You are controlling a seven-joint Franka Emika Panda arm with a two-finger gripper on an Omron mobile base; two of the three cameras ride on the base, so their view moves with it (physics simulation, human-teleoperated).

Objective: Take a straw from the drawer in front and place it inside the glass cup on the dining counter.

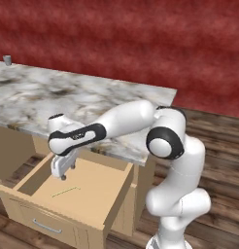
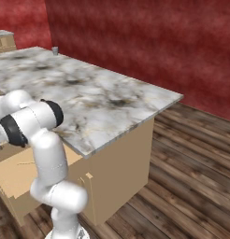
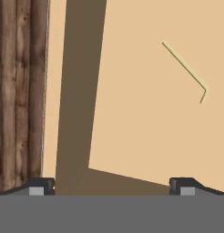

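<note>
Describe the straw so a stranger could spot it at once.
Under the marble counter, a tan drawer stands pulled open. On its bare floor, just below the pincer, lies the straw: a thin yellow-green line with a short bent end, the drawer's sole item.

Deep red mottled wall runs behind everything, dark wood plank floor underneath, planks running at an angle. Pretty even lighting.

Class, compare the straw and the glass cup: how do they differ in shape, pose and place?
The straw is a thin yellow-green stick; the glass cup is a stubby grey tumbler. The straw lies flat; the glass cup stands upright. The straw is in the open drawer; the glass cup sits far back on the dining counter.
</note>
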